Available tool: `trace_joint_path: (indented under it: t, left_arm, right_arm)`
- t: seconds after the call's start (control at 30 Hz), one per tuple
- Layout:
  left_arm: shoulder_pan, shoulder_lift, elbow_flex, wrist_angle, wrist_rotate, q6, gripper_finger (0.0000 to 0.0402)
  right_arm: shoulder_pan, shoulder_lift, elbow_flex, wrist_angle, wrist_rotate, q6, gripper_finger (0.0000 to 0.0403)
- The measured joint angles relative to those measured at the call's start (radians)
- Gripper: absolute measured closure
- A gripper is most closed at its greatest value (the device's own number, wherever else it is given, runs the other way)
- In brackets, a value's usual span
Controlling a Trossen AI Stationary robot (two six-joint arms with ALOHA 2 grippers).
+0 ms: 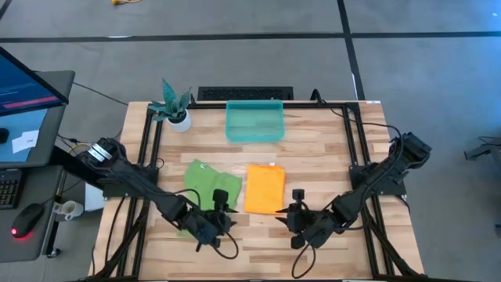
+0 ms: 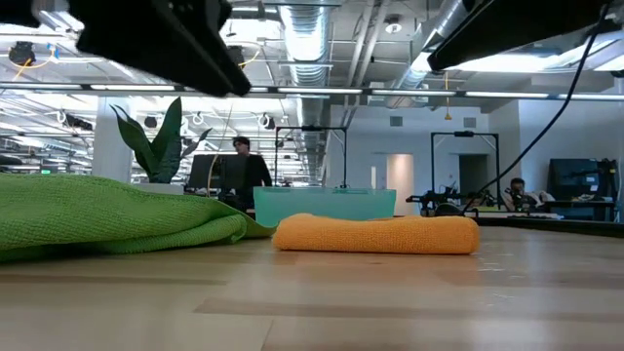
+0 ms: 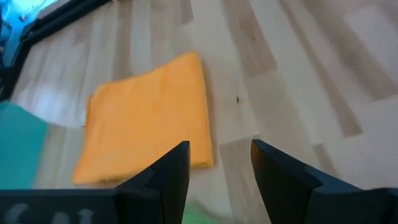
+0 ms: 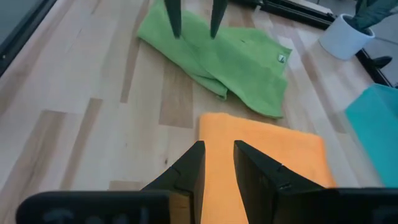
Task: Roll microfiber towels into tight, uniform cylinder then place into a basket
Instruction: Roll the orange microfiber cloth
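Note:
A lime green towel (image 1: 208, 183) lies rumpled and partly folded on the wooden table, left of centre. An orange-yellow towel (image 1: 264, 188) lies beside it, folded into a flat rectangle (image 2: 375, 234). The teal basket (image 1: 254, 121) stands behind them at the far edge. My left gripper (image 1: 221, 200) is open at the green towel's right edge (image 4: 194, 31), pointing toward the orange towel (image 3: 149, 124). My right gripper (image 4: 219, 163) is open by a narrow gap, above the orange towel's near right corner. The gap between each pair of fingers holds no cloth.
A white pot with a teal plant (image 1: 174, 111) stands at the far left corner, left of the basket. Dark frame rails (image 1: 149, 157) run along both table sides. Bare wood lies near the front edge (image 2: 390, 302). People stand in the room behind (image 2: 242, 166).

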Motion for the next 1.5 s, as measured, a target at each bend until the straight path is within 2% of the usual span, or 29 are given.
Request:
trace_joint_path:
  t: [0.13,0.27,0.47,0.6,0.73,0.83,0.97,1.1,1.3,1.5]
  left_arm:
    - [0.012,0.049,0.000,0.053,0.000,0.074,0.0238]
    - [0.035,0.088,0.000,0.116,0.001,0.117,0.0238]
    - [0.082,0.109,0.000,0.120,0.015,0.091,0.0238]
    - [0.102,0.109,0.000,0.138,0.059,0.056,0.0238]
    - [0.110,0.125,0.000,0.197,0.132,0.093,0.0238]
    - [0.114,0.149,0.003,0.237,0.135,0.120,0.0238]
    - [0.122,0.193,0.005,0.261,0.120,0.146,0.0238]
    - [0.142,0.235,0.009,0.294,0.110,0.154,0.0238]
    - [0.175,0.285,0.008,0.291,0.099,0.152,0.0238]
    - [0.196,0.288,0.008,0.268,0.111,0.112,0.0238]
  right_arm:
    - [0.000,0.000,0.000,-0.001,0.000,0.012,0.0286]
    - [0.000,0.000,0.000,-0.001,0.000,0.012,0.0253]
    - [0.001,0.005,0.000,-0.002,-0.040,0.012,0.0195]
    - [-0.007,0.056,0.000,-0.004,-0.049,-0.022,0.0174]
    - [-0.032,0.120,0.000,-0.003,-0.050,-0.044,0.0170]
    - [-0.053,0.148,0.000,-0.002,-0.060,-0.045,0.0172]
    - [-0.079,0.153,0.002,-0.001,-0.146,-0.032,0.0175]
    - [-0.094,0.154,0.002,-0.020,-0.175,0.020,0.0176]
    - [-0.109,0.183,0.002,-0.034,-0.230,0.038,0.0176]
    - [-0.132,0.199,0.002,-0.085,-0.237,0.066,0.0176]
